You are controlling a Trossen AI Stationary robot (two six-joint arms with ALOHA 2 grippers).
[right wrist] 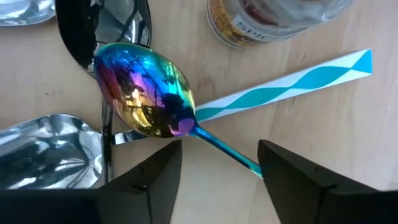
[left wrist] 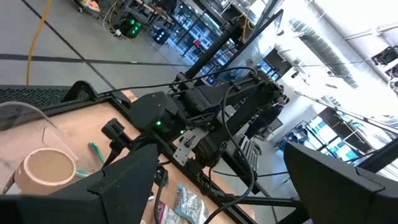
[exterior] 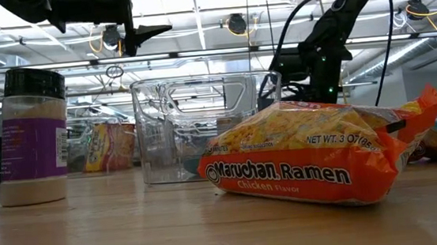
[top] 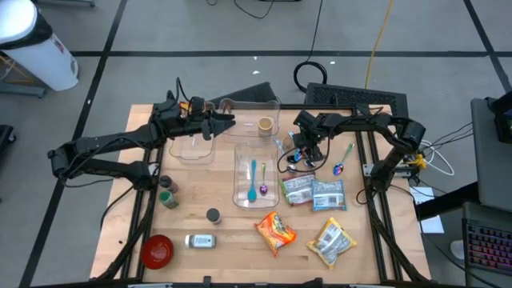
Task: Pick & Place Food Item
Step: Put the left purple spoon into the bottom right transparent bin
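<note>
Right gripper (right wrist: 217, 163) half-open astride iridescent spoon (right wrist: 146, 93) handle, low over tabletop (right wrist: 298, 134), holding nothing; left gripper (top: 210, 124) wide open, empty, parked.

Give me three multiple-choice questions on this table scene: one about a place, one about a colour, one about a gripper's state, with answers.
1. Where does the orange plastic ramen packet lie? A in a clear tray; B on the bare wooden table; C in a bowl.
2. What colour is the round bowl at the table's front corner? A red; B blue; C white.
3. How is the right gripper? A shut on the packet; B open, astride the rainbow-bowled spoon handle; C unseen.
Answers: B, wood surrounds it; A, seen from above; B, fingers apart in its wrist view.
</note>
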